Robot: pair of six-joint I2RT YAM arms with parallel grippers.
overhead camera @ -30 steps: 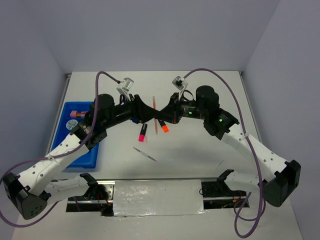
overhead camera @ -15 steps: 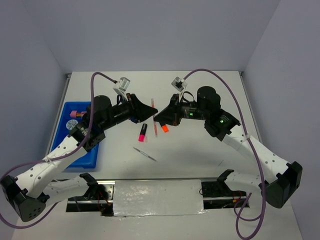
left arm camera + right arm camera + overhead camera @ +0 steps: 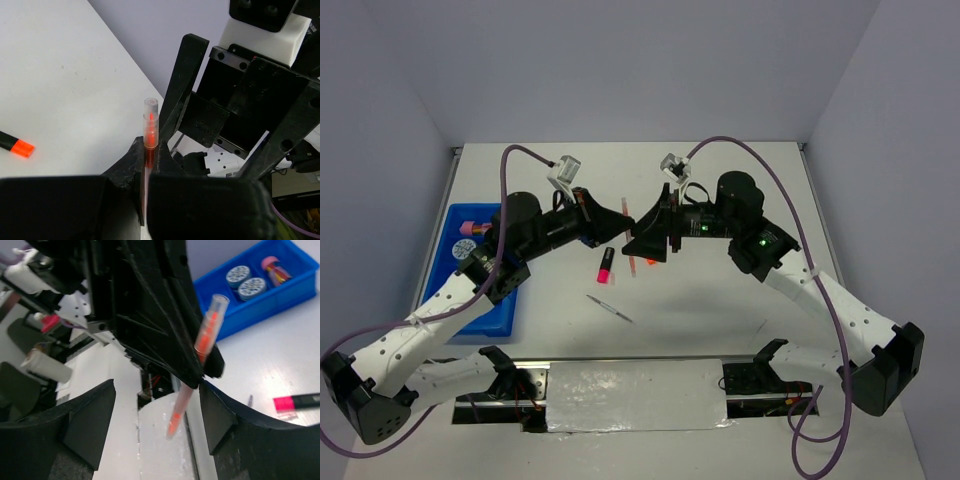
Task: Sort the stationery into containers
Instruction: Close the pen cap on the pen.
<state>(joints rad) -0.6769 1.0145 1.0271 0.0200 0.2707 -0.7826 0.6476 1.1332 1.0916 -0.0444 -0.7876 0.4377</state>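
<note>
Blue tray (image 3: 492, 316) at 9 o'clock holds 2 patterned rolls (image 3: 239, 275) and a pink cylinder (image 3: 272, 264). Orange pen (image 3: 150, 125) (translucent) sits clamped in the left gripper (image 3: 148, 162). Pink highlighter (image 3: 605, 266) lies mid-table, thin pen (image 3: 610, 309) at its 5 o'clock.

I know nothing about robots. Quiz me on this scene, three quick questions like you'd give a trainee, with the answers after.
1. True or false: the orange pen is clamped in the left jaws.
2. Pick one. The right jaws are: A) open, gripping nothing; B) shut on the pen; C) shut on a pink highlighter.
3. Fill the gap: the two patterned rolls lie inside the blue ____.

Key: 1 true. 2 A. 3 tray.
</note>
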